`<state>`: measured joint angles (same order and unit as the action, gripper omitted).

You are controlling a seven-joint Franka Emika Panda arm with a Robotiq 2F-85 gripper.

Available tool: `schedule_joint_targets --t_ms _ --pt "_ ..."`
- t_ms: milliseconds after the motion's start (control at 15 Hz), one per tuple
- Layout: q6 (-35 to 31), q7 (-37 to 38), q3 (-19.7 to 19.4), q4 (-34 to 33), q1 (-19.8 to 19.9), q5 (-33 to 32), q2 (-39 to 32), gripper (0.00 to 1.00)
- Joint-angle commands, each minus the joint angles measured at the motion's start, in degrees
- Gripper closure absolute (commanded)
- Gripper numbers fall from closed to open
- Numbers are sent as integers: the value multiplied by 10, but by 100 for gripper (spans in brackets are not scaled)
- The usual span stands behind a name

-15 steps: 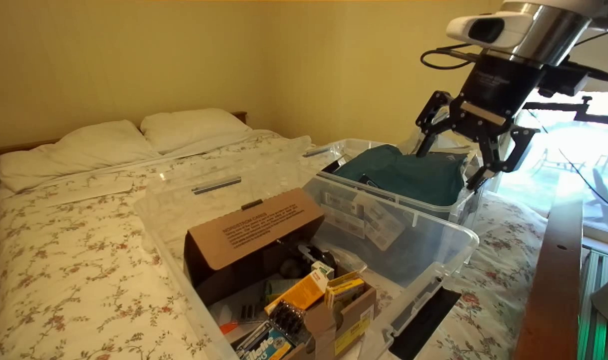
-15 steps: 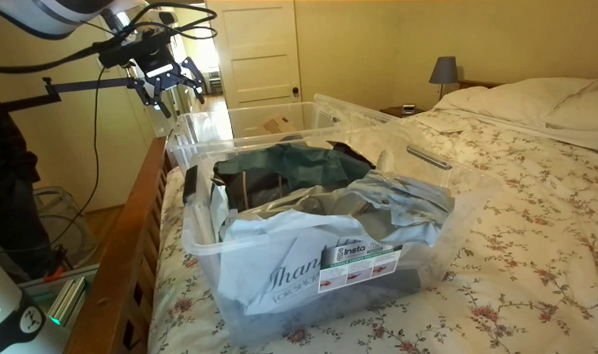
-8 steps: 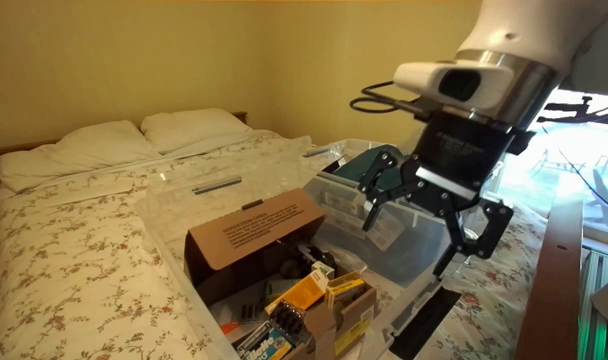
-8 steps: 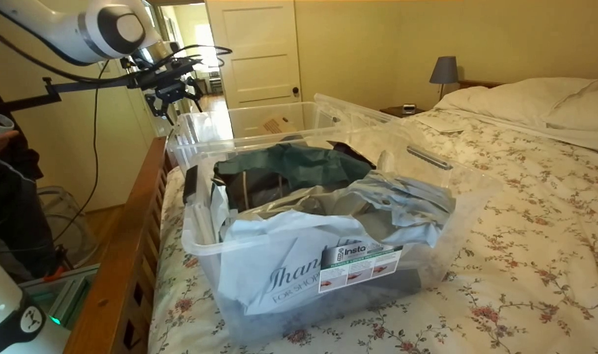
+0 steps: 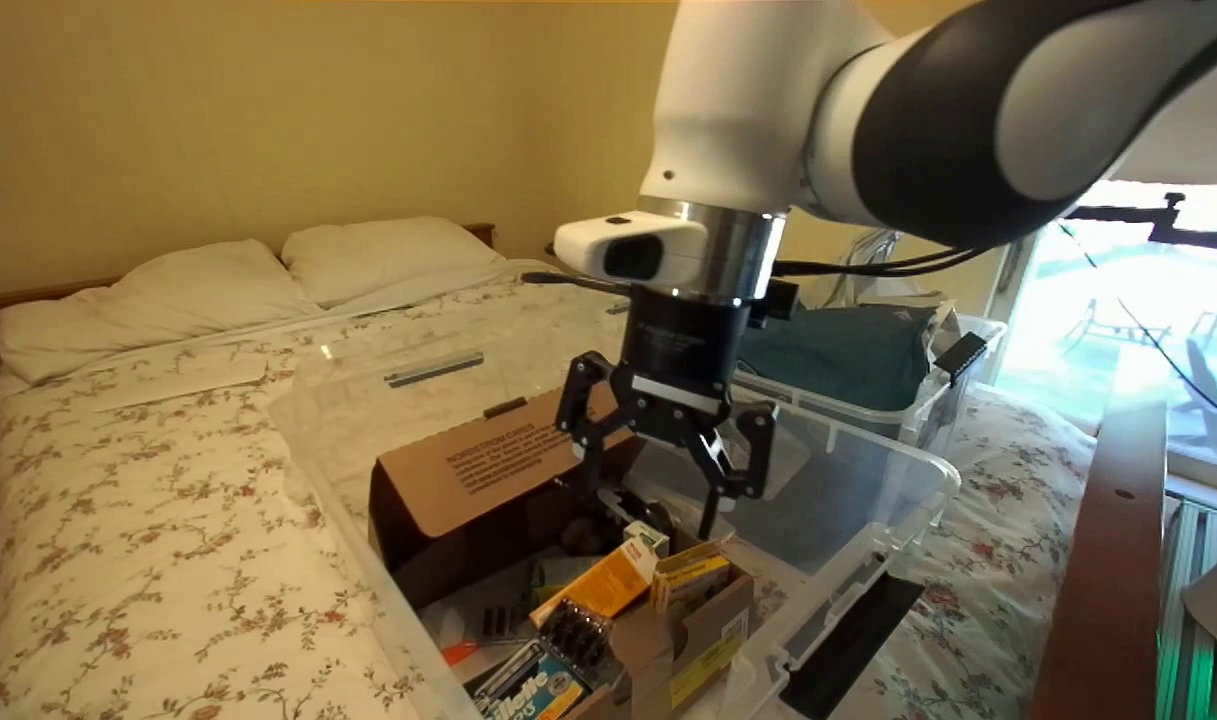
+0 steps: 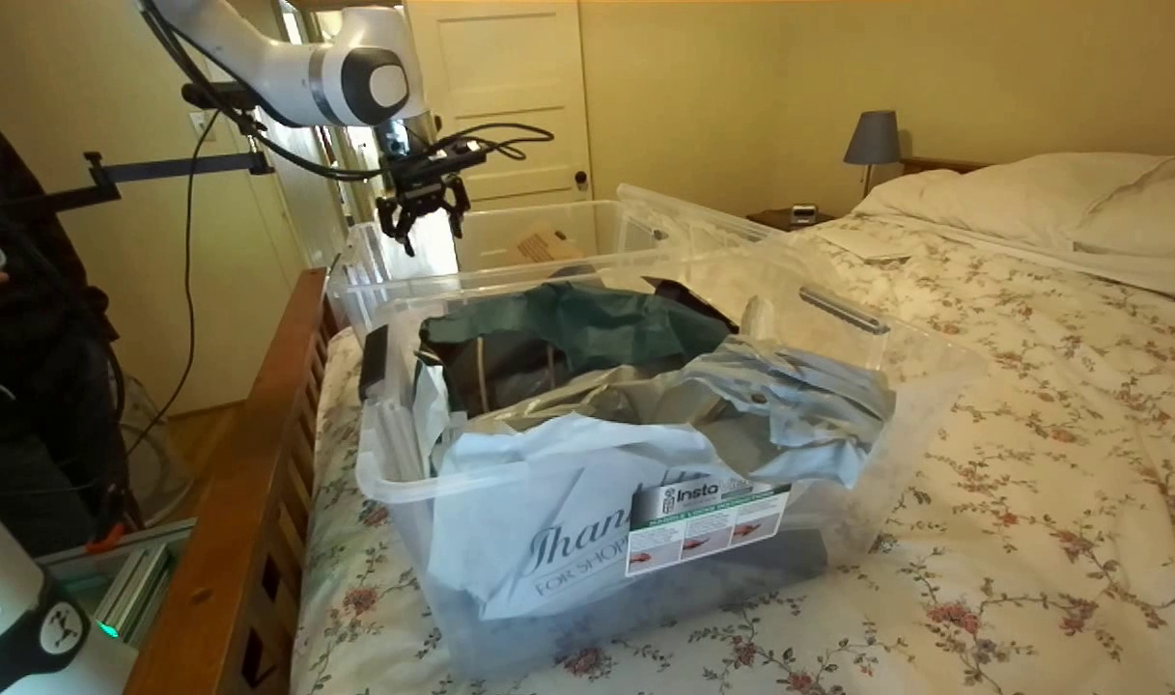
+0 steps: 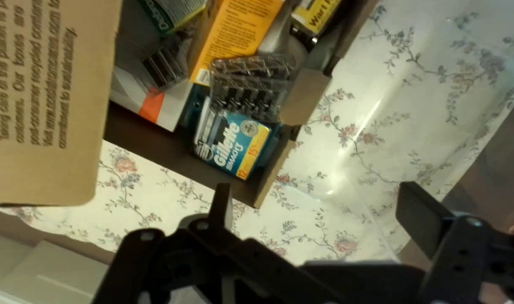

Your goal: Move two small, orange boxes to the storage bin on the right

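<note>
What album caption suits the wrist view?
Open, empty gripper near a cardboard box holding an orange carton and Gillette pack.

White arm (image 5: 733,110), silver collar (image 5: 733,252), black hand (image 7: 318,200), black cables (image 5: 848,268).

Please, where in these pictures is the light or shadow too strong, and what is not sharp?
In an exterior view, the window is nearly washed out and the cardboard box deeply shadowed beneath its flap; in the wrist view, glare streaks the flowered bedcover, the gripper is dark and soft-edged, and small print on the orange box is blurred.
</note>
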<state>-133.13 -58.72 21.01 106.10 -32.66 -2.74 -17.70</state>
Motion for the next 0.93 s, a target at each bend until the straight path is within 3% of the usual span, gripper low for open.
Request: schedule_joint_targets --t_ms 0,333,867 --pt "18 2 22 -25 28 -13 -17 0" --pt "38 67 8 -34 39 -43 -28 0" --pt "26 143 17 10 63 -23 -44 0"
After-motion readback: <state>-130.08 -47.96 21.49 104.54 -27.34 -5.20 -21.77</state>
